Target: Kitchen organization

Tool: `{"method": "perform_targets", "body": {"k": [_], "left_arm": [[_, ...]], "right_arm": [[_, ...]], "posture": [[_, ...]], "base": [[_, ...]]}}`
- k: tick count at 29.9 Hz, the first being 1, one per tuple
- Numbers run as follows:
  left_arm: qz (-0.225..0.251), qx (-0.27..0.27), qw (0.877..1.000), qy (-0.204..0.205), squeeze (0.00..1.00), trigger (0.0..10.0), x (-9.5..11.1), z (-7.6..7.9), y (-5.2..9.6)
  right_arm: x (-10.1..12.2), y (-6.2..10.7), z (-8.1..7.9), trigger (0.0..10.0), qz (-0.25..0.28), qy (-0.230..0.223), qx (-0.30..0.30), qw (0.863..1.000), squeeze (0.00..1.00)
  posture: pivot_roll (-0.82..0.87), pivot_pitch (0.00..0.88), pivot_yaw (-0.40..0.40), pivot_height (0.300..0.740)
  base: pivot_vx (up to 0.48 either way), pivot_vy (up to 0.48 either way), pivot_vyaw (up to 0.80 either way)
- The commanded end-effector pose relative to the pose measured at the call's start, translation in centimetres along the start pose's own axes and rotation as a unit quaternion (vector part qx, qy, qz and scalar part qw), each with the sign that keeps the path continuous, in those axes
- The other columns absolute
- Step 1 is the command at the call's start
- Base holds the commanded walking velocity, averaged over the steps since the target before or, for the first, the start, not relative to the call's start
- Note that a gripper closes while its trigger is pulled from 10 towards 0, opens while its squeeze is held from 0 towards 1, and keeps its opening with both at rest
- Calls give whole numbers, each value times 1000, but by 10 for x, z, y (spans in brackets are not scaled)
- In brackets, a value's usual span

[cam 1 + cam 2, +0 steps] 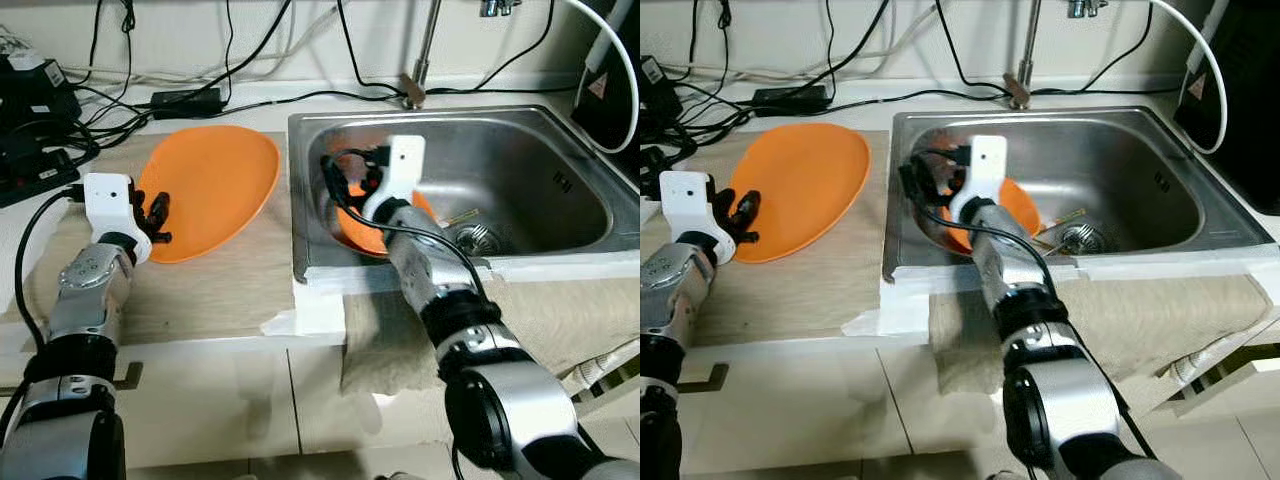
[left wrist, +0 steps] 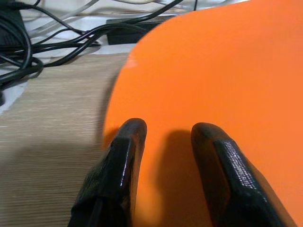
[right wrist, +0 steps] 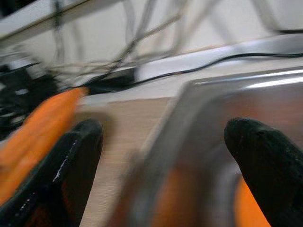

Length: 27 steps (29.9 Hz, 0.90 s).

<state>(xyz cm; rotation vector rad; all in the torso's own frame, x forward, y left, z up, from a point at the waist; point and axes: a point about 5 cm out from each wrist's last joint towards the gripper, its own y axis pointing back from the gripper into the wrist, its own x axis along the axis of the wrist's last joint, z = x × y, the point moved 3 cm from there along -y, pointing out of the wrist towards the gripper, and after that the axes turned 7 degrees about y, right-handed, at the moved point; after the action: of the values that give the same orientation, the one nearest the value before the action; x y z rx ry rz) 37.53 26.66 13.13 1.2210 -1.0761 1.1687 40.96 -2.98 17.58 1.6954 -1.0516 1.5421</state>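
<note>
A large orange plate [image 1: 215, 185] lies on the wooden counter left of the sink. My left gripper [image 1: 158, 220] is at the plate's near left edge, open, with both black fingertips [image 2: 132, 130] over the orange surface and nothing between them. A second orange dish [image 1: 358, 228] leans inside the steel sink [image 1: 400, 268] against its left wall. My right gripper [image 1: 345, 180] is over the sink, above that dish. In the blurred right wrist view its fingers [image 3: 85, 139] are spread wide, open, with the sink's left rim between them.
A faucet [image 1: 420, 60] rises behind the sink, and the drain [image 1: 478, 238] has a utensil beside it. Black cables and a power adapter [image 1: 185, 100] run along the back of the counter. A beige cloth [image 1: 560, 310] hangs over the front edge. A black appliance [image 1: 610, 90] stands far right.
</note>
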Motion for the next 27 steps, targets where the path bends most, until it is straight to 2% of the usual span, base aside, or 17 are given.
{"method": "perform_targets", "body": {"k": [1, 6, 11, 15, 20, 23, 27], "left_arm": [[-83, -10, 996, 7, 0, 10000, -45, 8, 8], [-82, -12, 997, 7, 0, 10000, -45, 8, 8], [-78, -9, 997, 9, 0, 10000, -44, 8, 9], [-77, -8, 997, 10, 0, 10000, -44, 8, 9], [-75, -12, 997, 13, 0, 10000, -44, 10, 10], [-73, -11, 997, 14, 0, 10000, -43, 10, 10], [-69, -13, 997, 15, 0, 10000, -41, 10, 10]], "right_arm": [[4, -7, -14, 10000, -5, -7, 32, 999, 0], [8, -11, -19, 10000, -5, -12, 45, 999, 0], [16, -19, -46, 10000, -3, -26, 105, 994, 0], [6, -19, -53, 10000, -23, -30, 115, 993, 0], [-5, -19, -61, 10000, -50, -74, 123, 988, 0], [-14, -18, -60, 10000, -70, -102, 107, 987, 0], [-20, -18, -64, 10000, -78, -93, 109, 987, 0]], "posture": [[56, 0, -11, 740], [59, 0, -12, 740], [81, 0, -29, 740], [85, 0, -35, 740], [86, 0, -37, 740], [91, 0, -41, 740], [96, 0, -43, 740]], "base": [[0, 0, 0], [0, 0, 0], [0, 0, 0], [0, 0, 0], [0, 0, 0], [0, 0, 0], [0, 0, 0]]}}
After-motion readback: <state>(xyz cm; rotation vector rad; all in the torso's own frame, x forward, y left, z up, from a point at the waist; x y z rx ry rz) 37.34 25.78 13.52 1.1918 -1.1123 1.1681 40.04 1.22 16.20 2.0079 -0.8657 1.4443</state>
